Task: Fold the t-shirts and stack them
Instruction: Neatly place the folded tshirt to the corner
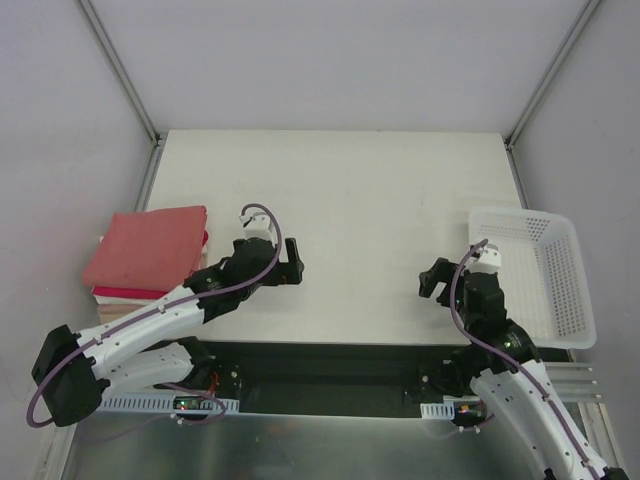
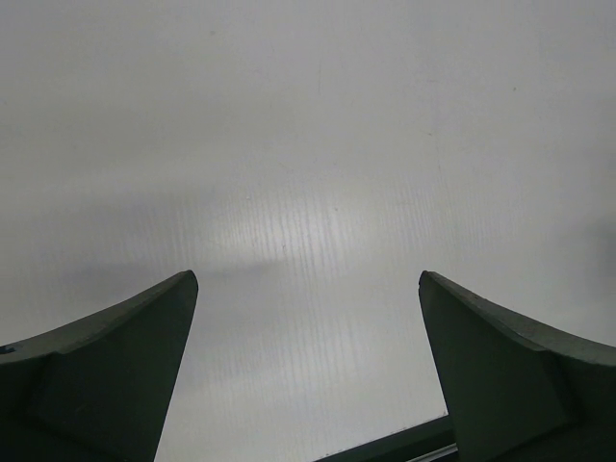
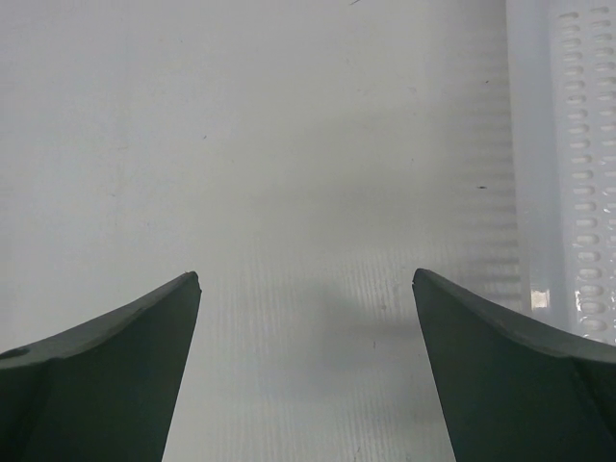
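The t-shirts lie folded in a stack at the table's left edge. A salmon t-shirt (image 1: 148, 248) is on top, a sliver of brighter red (image 1: 205, 238) shows at its right side, and cream layers (image 1: 122, 296) show beneath. My left gripper (image 1: 293, 262) hovers to the right of the stack, apart from it. In the left wrist view that gripper (image 2: 308, 279) is open over bare white table. My right gripper (image 1: 434, 279) stands near the front right, just left of the basket. In the right wrist view it (image 3: 306, 277) is open, with nothing between its fingers.
A white plastic mesh basket (image 1: 560, 290) stands at the table's right edge, and its perforated wall (image 3: 577, 144) shows close to my right gripper. The white table (image 1: 370, 200) is bounded by grey walls and metal posts. A dark rail runs along the near edge.
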